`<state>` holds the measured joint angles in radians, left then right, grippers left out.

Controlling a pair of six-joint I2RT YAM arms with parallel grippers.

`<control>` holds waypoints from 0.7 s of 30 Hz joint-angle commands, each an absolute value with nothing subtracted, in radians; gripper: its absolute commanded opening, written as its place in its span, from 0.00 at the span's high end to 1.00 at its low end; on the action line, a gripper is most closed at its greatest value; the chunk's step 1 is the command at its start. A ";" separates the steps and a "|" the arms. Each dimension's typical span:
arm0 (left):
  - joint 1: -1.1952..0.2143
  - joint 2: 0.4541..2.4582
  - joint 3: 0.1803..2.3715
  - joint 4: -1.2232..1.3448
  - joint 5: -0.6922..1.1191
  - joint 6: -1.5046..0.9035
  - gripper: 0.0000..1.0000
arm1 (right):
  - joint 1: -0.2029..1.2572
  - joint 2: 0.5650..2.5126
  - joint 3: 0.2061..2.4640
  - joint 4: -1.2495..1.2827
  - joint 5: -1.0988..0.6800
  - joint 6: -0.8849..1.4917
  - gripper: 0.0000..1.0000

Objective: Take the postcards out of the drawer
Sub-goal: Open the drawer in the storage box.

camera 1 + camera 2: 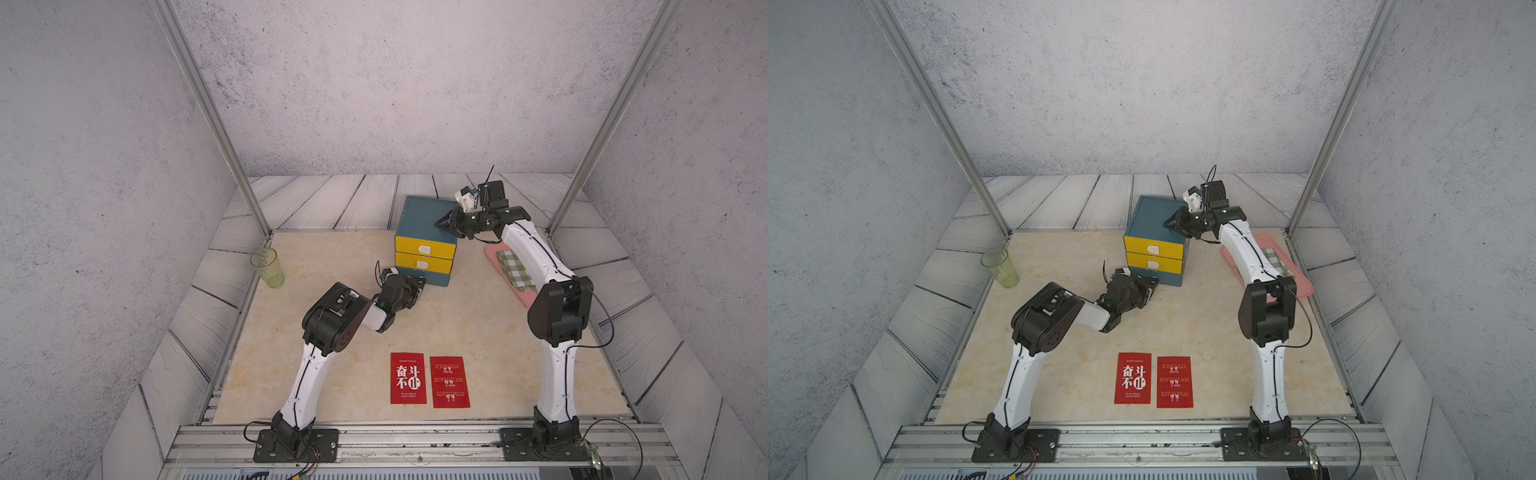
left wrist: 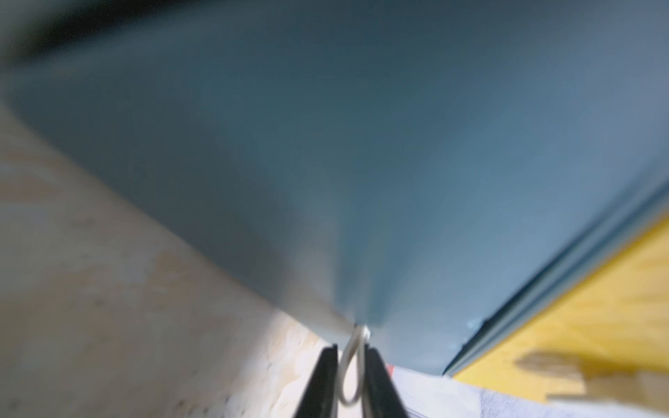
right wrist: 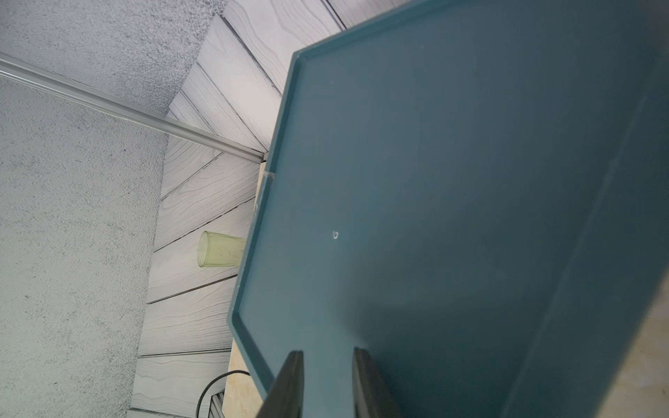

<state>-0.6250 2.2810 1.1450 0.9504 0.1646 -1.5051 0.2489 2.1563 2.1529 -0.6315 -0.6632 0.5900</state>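
Two red postcards [image 1: 408, 378] [image 1: 450, 382] lie side by side on the table near its front edge, also in a top view [image 1: 1133, 378]. The blue cabinet [image 1: 419, 216] holds two yellow drawers above a blue bottom drawer [image 1: 436, 277]. My left gripper [image 1: 420, 286] [image 2: 351, 347] sits low at that bottom drawer's front, shut on its white loop handle [image 2: 348, 362]. My right gripper [image 1: 439, 223] [image 3: 327, 353] rests on the cabinet top [image 3: 434, 181], its jaws a little apart with nothing between them. The drawer's inside is hidden.
A green plastic cup [image 1: 267, 268] stands at the table's left edge. A pink tray [image 1: 494, 253] with a green-checked cloth [image 1: 513, 266] lies right of the cabinet, partly under my right arm. Metal posts stand at both back corners.
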 commanded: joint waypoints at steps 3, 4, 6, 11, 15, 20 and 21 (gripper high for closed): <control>-0.631 2.274 1.158 0.948 0.141 -1.490 1.00 | 0.255 2.200 2.133 -0.641 -0.656 0.569 0.73; -0.632 2.273 1.156 0.948 0.140 -1.491 1.00 | 0.255 2.201 2.132 -0.643 -0.655 0.571 0.73; -0.636 2.261 1.142 0.953 0.133 -1.494 1.00 | 0.258 2.203 2.132 -0.644 -0.651 0.569 0.73; -0.658 2.197 1.070 0.966 0.132 -1.512 1.00 | 0.258 2.213 2.139 -0.660 -0.646 0.560 0.73; -0.669 2.127 0.965 1.009 0.124 -1.539 1.00 | 0.257 2.221 2.141 -0.678 -0.644 0.547 0.74; -0.696 2.005 0.860 0.980 0.098 -1.519 1.00 | 0.258 2.227 2.138 -0.676 -0.640 0.551 0.73; -0.701 1.988 0.840 0.979 0.091 -1.518 1.00 | 0.259 2.227 2.138 -0.676 -0.640 0.551 0.73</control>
<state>-0.6853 2.0537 0.8700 0.9634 0.1181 -1.5307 0.2527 2.1590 2.1494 -0.6254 -0.6632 0.5674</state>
